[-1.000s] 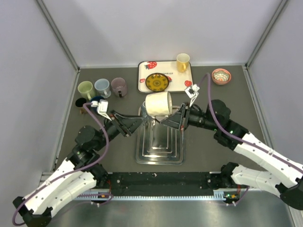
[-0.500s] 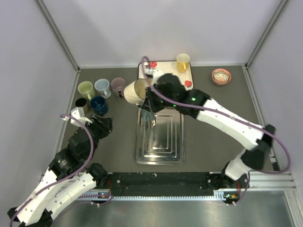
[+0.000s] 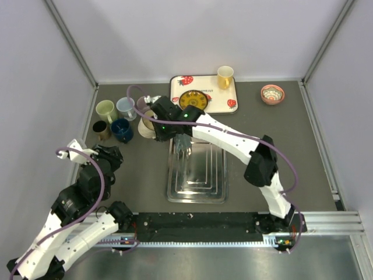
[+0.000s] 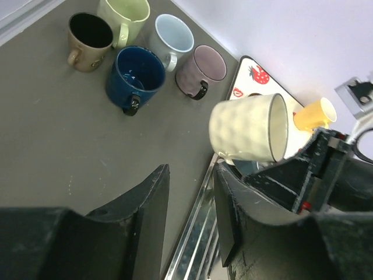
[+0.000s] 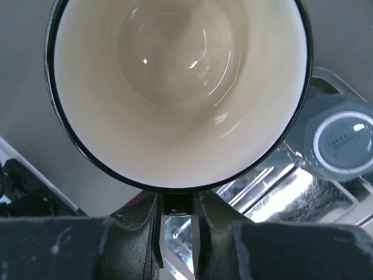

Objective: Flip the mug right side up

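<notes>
The right wrist view shows the right tool (image 5: 176, 205) clamped on the handle of the cream mug (image 5: 175, 87). The left wrist view shows the left tool (image 4: 191, 195) apart and empty, and the mug held sideways near the metal tray (image 3: 198, 175), with five mugs (image 4: 137, 76) beyond. Overhead, the right arm (image 3: 233, 137) partly covers it.

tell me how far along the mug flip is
Done: the right gripper is shut on the mug by its handle. In hand: the mug hangs on its side, mouth sideways. Left: tip it upright, set it down, release.
</notes>
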